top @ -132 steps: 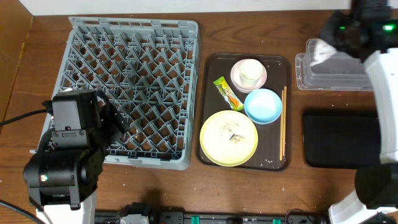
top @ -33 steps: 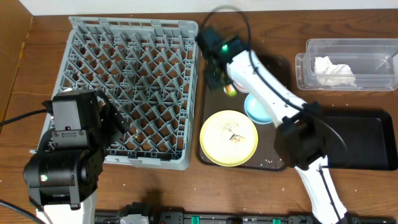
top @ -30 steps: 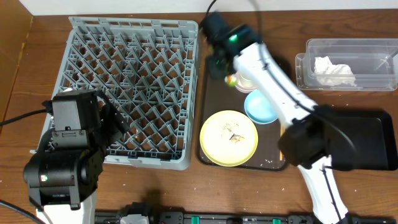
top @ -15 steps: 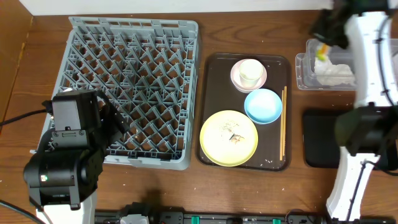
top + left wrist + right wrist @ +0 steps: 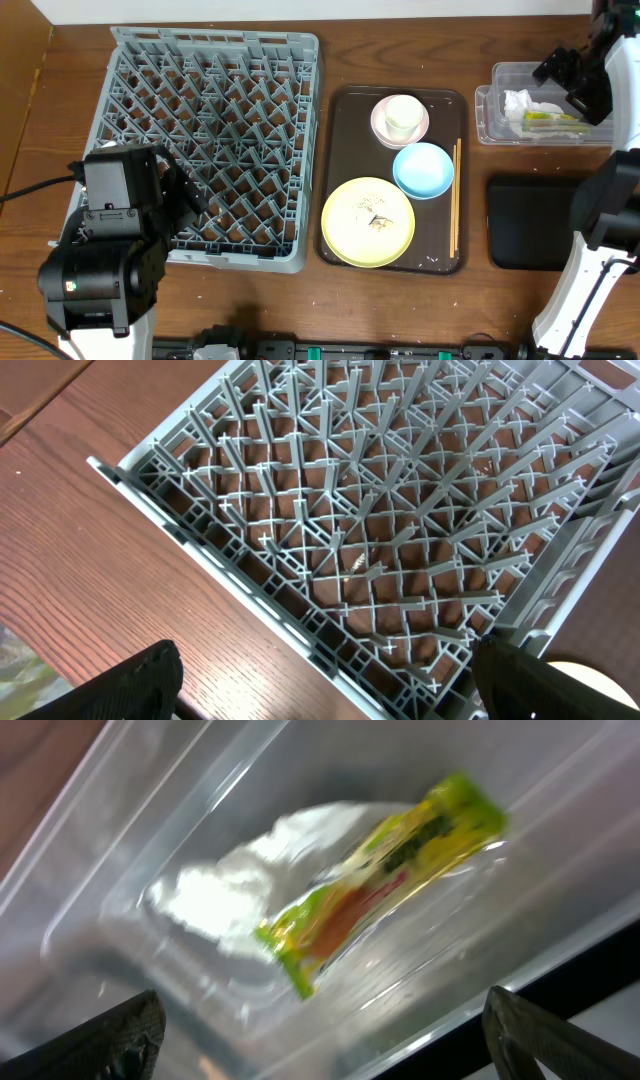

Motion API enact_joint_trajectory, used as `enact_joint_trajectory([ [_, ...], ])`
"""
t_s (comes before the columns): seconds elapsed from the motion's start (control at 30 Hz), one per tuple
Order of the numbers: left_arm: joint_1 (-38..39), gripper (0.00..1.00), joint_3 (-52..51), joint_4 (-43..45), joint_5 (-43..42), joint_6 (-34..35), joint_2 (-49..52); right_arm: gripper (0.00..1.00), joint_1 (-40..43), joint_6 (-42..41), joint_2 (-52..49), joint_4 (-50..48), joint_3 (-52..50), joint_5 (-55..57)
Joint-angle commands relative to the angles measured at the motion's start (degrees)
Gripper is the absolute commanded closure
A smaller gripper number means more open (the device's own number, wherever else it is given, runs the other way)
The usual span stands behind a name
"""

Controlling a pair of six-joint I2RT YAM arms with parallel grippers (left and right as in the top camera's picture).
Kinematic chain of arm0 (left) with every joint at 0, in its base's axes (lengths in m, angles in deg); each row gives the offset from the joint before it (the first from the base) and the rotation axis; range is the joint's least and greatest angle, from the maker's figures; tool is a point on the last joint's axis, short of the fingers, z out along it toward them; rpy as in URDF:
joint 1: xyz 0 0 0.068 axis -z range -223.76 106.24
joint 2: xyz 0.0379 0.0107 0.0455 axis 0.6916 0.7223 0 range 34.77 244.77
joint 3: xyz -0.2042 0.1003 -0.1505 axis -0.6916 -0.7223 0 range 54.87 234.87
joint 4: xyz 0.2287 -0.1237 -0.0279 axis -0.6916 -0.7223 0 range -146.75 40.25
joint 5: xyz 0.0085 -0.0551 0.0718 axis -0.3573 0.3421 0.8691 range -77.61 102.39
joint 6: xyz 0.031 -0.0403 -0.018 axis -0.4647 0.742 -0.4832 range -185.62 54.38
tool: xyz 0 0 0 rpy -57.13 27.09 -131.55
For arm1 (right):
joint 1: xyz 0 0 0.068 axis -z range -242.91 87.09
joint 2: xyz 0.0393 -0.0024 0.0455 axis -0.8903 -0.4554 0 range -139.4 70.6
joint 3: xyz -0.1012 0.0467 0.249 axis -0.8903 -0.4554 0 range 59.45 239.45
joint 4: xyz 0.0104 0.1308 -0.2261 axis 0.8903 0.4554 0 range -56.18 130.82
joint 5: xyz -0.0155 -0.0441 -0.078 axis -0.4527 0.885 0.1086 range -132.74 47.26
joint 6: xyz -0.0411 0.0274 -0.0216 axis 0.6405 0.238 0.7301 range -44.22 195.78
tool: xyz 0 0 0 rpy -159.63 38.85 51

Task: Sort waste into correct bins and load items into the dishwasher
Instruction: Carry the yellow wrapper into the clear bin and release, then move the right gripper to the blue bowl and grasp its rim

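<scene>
Hovering at two o'clock on the table, my right gripper (image 5: 340, 1038) stands with jaws spread wide and empty above the clear rectangular plastic tub (image 5: 492, 125); the small green-and-orange wrapper (image 5: 380, 890) lies loose inside it, across the crumpled white paper napkin (image 5: 210, 895). My left gripper (image 5: 340, 685) hangs at eight o'clock, jaws likewise wide and holding nothing, over the edge of the large square grey plastic dish rack (image 5: 400, 510) with its lattice of pegs.
</scene>
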Motion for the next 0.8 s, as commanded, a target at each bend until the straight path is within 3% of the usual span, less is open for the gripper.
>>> enact_joint_trajectory([
  [0.0,-0.3,0.07,-0.1,-0.2,0.2,0.1,0.0,0.01,0.6,8.4,2.5,0.5,0.1,-11.8],
  [0.17,-0.3,0.07,-0.1,-0.2,0.2,0.1,0.0,0.04,-1.7,18.5,9.4,0.4,0.1,-24.1],
  [0.27,-0.3,0.07,-0.1,-0.2,0.2,0.1,0.0,0.03,-6.4,21.2,14.5,-0.7,0.1,-24.6],
  [0.57,-0.3,0.06,-0.1,-0.2,0.2,0.1,0.0,0.01,-28.0,23.7,19.1,0.7,-0.9,-8.9],
  [0.77,-0.3,0.07,-0.1,-0.2,0.2,0.1,0.0,0.01,-39.4,18.9,16.7,-0.3,-8.4,-2.6],
])
